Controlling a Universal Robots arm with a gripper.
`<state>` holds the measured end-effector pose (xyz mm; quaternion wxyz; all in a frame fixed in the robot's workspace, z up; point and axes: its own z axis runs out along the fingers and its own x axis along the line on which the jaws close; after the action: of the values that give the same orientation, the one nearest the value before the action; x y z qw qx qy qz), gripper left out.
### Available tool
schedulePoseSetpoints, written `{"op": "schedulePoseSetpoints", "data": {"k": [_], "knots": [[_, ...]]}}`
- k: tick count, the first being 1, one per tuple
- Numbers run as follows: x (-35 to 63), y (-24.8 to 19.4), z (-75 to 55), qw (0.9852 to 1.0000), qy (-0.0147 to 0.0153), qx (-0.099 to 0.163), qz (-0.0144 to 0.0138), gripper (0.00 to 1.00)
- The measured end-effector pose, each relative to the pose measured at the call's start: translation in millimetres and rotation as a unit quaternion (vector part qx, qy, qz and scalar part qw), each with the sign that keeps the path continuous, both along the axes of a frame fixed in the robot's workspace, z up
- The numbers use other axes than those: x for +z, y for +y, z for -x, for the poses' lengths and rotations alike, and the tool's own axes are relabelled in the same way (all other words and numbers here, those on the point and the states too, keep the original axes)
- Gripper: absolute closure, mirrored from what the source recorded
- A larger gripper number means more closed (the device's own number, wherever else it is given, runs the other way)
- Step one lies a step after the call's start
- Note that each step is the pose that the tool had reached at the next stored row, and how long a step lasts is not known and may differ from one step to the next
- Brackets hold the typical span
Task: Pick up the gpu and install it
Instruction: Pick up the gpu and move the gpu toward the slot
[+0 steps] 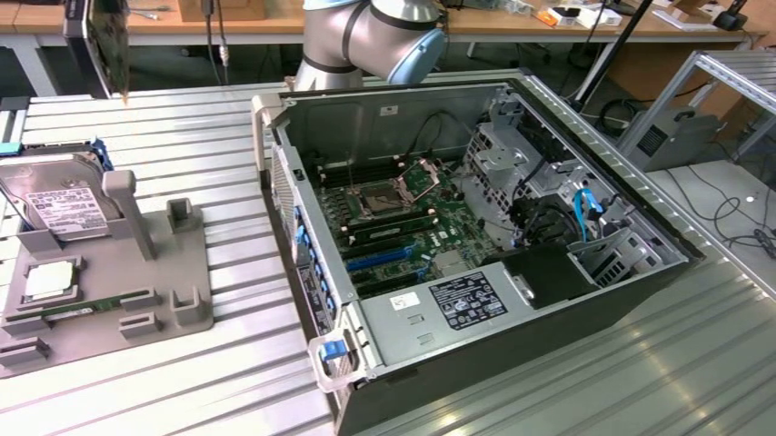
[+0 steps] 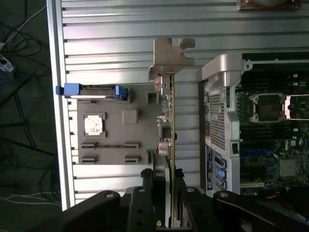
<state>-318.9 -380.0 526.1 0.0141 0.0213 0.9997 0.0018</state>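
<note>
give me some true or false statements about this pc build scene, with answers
1. The pincer is shut on the gpu. True.
2. The gpu is seated in the motherboard. False: it is held in the air, outside the computer case.
3. A hard drive sits in the gray tray. True.
4. The computer case is closed. False: its side is open and the motherboard shows.

Ribbed metal table point(image 1: 546, 381); matt metal bracket point(image 2: 170, 58) on gpu point(image 2: 170, 116).
</note>
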Motion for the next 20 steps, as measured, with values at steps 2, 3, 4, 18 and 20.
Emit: {"op": "schedulePoseSetpoints", "data": {"k": [2,3,4,18,20], "knots": [[1.6,0.0,0.0,1.0000,0.0000,0.000,0.0000,0.73],[2.6,0.0,0.0,1.0000,0.0000,0.000,0.0000,0.73],[3.6,0.0,0.0,1.0000,0.0000,0.000,0.0000,0.73],[21.1,0.0,0.0,1.0000,0.0000,0.000,-0.0002,0.73],[22.9,0.0,0.0,1.0000,0.0000,0.000,-0.0002,0.73]]}}
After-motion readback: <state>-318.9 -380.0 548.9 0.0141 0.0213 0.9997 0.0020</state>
